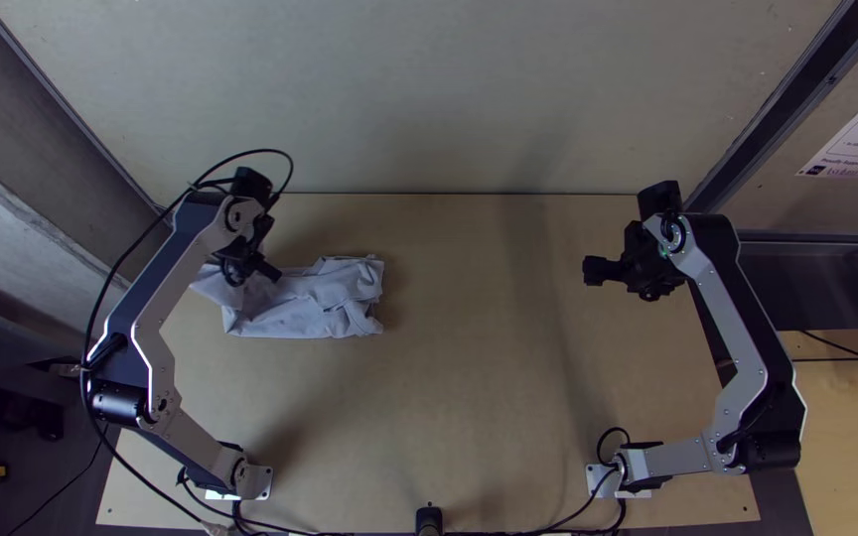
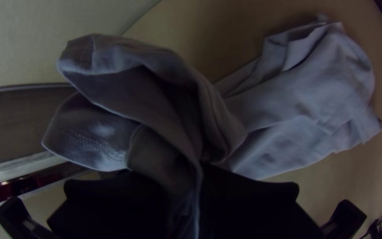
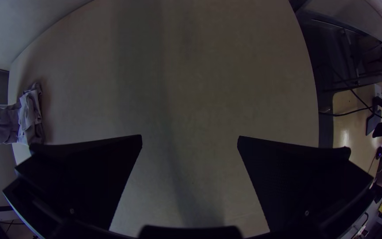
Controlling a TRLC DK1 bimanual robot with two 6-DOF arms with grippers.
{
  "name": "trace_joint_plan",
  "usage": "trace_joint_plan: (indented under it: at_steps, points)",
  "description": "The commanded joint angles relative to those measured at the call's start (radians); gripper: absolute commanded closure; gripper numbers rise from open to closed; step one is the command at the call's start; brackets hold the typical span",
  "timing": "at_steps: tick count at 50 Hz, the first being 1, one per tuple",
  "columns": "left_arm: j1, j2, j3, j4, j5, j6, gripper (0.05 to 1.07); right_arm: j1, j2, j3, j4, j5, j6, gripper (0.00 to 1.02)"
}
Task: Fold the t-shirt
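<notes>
"I am viewing a smooth, light wooden table. Where is the T-shirt lying?"

"Toward the far left, its soft grey knit forming a crumpled oblong. My left gripper is pinching gathered cloth between its jaws; a stitched hem is flaring nearby."

"And my right gripper?"

"Its jaws are standing wide apart. Dark fingers and folds are hiding the pinched layers; I am failing to count them."

The right gripper has its black fingers spread way apart at the bottom, wooden table up the middle, and the t-shirt kinda bunched by the left edge.
</notes>
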Motion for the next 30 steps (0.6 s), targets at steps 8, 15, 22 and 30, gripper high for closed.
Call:
trace_joint_plan:
  at_steps: [8, 15, 22, 30]
  points:
    - [-0.151, 0.14, 0.175, -0.178, 0.025, -0.199, 1.04, -0.03, -0.058, -0.045, 0.003, 0.008, -0.01, 0.03]
    - [-0.226, 0.189, 0.2, -0.188, 0.065, -0.253, 1.04, -0.05, -0.072, -0.058, 0.006, 0.008, -0.022, 0.03]
    - [-0.279, 0.229, 0.226, -0.188, 0.145, -0.283, 0.94, -0.07, -0.089, -0.074, 0.006, 0.008, -0.038, 0.03]
    - [-0.335, 0.299, 0.327, -0.205, 0.238, -0.366, 0.21, -0.082, -0.108, -0.11, 0.011, 0.008, -0.056, 0.03]
